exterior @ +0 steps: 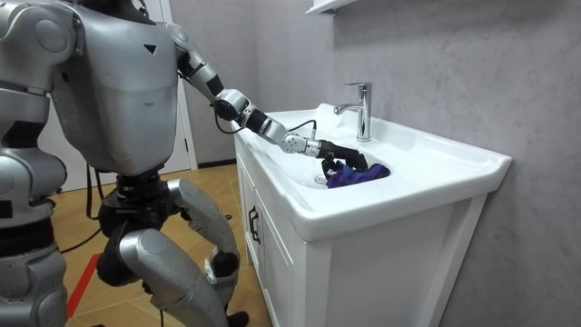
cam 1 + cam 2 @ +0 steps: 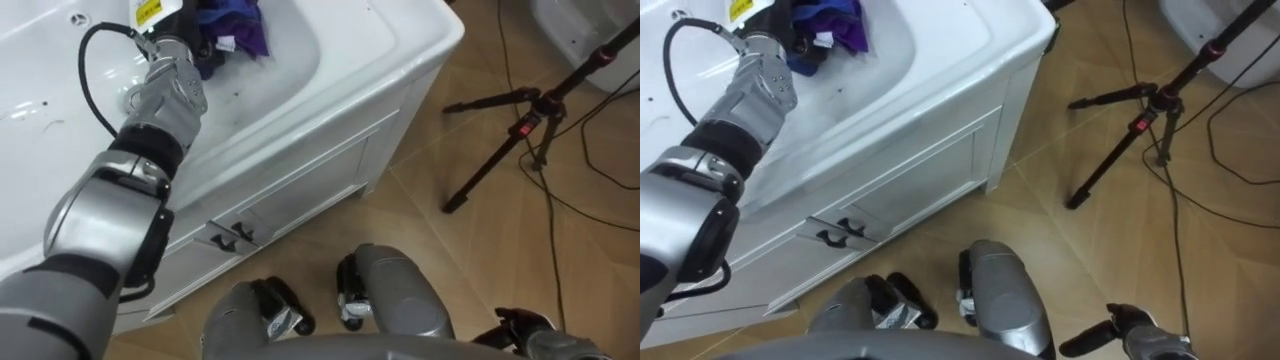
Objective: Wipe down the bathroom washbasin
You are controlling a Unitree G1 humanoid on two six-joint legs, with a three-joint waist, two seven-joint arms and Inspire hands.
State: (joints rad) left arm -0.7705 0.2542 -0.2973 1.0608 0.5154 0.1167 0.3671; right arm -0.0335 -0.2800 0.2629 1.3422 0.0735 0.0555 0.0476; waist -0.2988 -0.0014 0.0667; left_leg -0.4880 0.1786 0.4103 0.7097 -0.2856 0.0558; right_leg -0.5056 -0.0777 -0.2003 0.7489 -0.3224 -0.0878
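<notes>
— Purple cloth (image 1: 359,174), soft, light, bunches in the white basin (image 1: 427,182), six o'clock of the tap (image 1: 363,104).
— Left hand (image 1: 338,156) is clamped on its crumpled top; right hand (image 2: 1140,338) hangs low, state unclear.

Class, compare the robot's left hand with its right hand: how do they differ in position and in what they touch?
The left hand reaches out into the white basin; the right hand hangs low over the wooden floor. The left hand grips a purple cloth; the right hand is well away from cloth and basin. Both hands are dark.
</notes>
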